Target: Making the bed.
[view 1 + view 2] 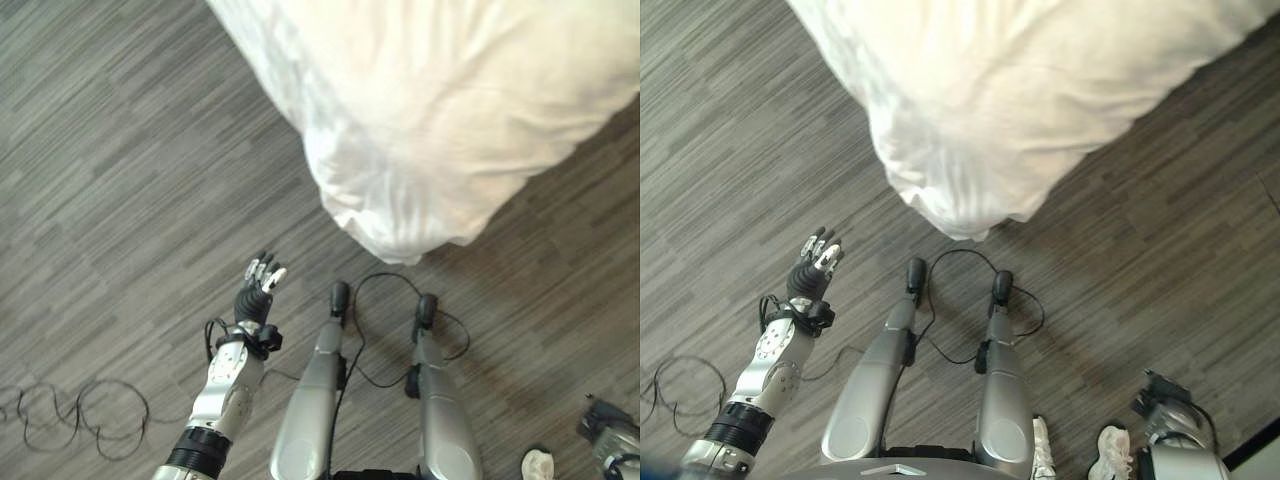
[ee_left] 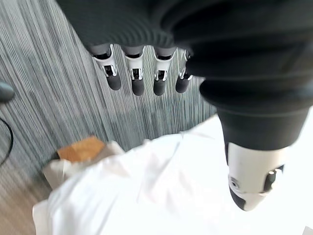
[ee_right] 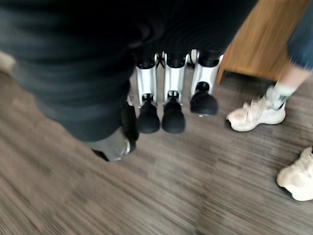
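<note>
A bed under a white duvet (image 1: 450,110) takes up the upper part of the eye views, and its rumpled corner (image 1: 960,205) hangs down toward the floor. My left hand (image 1: 258,285) is held out low over the floor, left of and short of that corner, touching nothing. Its fingers (image 2: 138,81) are straight and open, with the white duvet (image 2: 161,196) lying beyond them. My right hand (image 1: 1170,420) hangs low at the far right, away from the bed. In the right wrist view its fingers (image 3: 168,107) are relaxed and hold nothing.
Grey wood-grain floor (image 1: 120,150) surrounds the bed. A wooden corner of the bed frame (image 2: 80,148) peeks from under the cloth. A person in white shoes (image 3: 257,113) stands close by my right hand, next to a wooden piece of furniture (image 3: 259,39).
</note>
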